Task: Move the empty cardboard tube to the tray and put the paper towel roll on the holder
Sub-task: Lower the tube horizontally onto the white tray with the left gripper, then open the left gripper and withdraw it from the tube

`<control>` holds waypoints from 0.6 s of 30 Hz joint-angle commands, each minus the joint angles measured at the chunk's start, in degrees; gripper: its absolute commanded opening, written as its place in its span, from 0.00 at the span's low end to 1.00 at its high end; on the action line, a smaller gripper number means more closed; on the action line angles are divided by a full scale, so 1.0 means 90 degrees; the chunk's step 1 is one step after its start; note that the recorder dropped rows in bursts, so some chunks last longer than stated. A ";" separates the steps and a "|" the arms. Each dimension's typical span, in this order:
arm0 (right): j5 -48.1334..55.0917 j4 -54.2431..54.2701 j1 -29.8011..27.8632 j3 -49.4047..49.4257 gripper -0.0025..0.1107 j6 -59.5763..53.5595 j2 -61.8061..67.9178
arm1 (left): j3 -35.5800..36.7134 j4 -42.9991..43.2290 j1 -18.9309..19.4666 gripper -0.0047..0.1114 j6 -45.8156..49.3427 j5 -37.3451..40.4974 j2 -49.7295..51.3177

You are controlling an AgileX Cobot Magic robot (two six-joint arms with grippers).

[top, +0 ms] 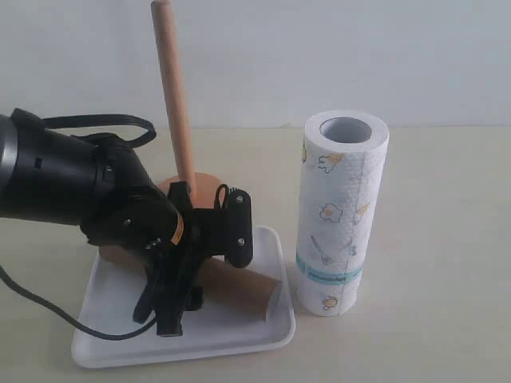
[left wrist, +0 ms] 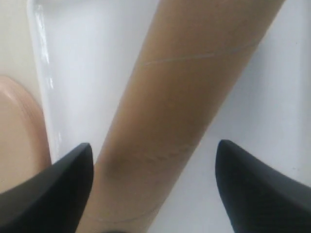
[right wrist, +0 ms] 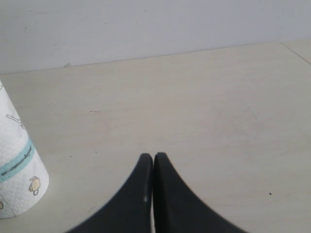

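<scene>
The brown cardboard tube [top: 243, 287] lies slantwise on the white tray [top: 239, 339]. My left gripper [top: 185, 275] reaches down over it. In the left wrist view the tube [left wrist: 180, 107] runs between the fingers of the left gripper [left wrist: 154, 144], which is open; one finger is next to the tube, the other stands well apart. The wooden holder [top: 172, 96] stands just behind the tray with its dowel bare and its base [left wrist: 19, 136] partly hidden by the arm. The paper towel roll [top: 343, 215] stands upright to the right of the tray. My right gripper [right wrist: 154, 156] is shut and empty, with the roll [right wrist: 17, 179] off to one side.
A black cable [top: 48, 307] trails from the left arm past the tray's left side. A white wall [top: 359, 56] backs the beige table [top: 447, 263]. The tray's glossy rim [left wrist: 41, 58] shows beside the tube.
</scene>
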 commanded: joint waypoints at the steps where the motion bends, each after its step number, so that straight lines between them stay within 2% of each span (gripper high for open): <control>1: -0.0035 0.0007 -0.0029 -0.0001 0.02 0.0000 -0.0032 | -0.0042 -0.0033 -0.0046 0.62 -0.0248 0.0265 -0.0460; 6: -0.0035 0.0007 -0.0029 -0.0001 0.02 0.0000 -0.0032 | -0.0042 -0.0356 -0.0046 0.62 -0.0264 0.0337 -0.1084; 9: -0.0035 0.0007 -0.0029 -0.0001 0.02 0.0000 -0.0032 | -0.0042 -0.0736 -0.0046 0.58 -0.0264 0.0504 -0.1551; 10: -0.0035 0.0007 -0.0029 -0.0001 0.02 0.0000 -0.0032 | -0.0042 -0.0931 -0.0046 0.54 -0.0377 0.0536 -0.1730; 12: -0.0035 0.0007 -0.0029 -0.0001 0.02 0.0000 -0.0032 | -0.0042 -0.1243 -0.0046 0.36 -0.1084 0.0629 -0.2294; 13: -0.0035 0.0007 -0.0029 -0.0001 0.02 0.0000 -0.0032 | -0.0042 -0.1347 -0.0046 0.21 -0.1713 0.0672 -0.2637; 14: -0.0035 0.0007 -0.0029 -0.0001 0.02 0.0000 -0.0032 | -0.0042 -0.1380 -0.0046 0.11 -0.2106 0.0707 -0.2833; 15: -0.0035 0.0007 -0.0029 -0.0001 0.02 0.0000 -0.0032 | -0.0028 -0.1523 -0.0046 0.08 -0.2790 0.0800 -0.3184; 18: -0.0035 0.0007 -0.0029 -0.0001 0.02 0.0000 -0.0032 | 0.0301 -0.2242 -0.0046 0.08 -0.2816 0.0564 -0.4065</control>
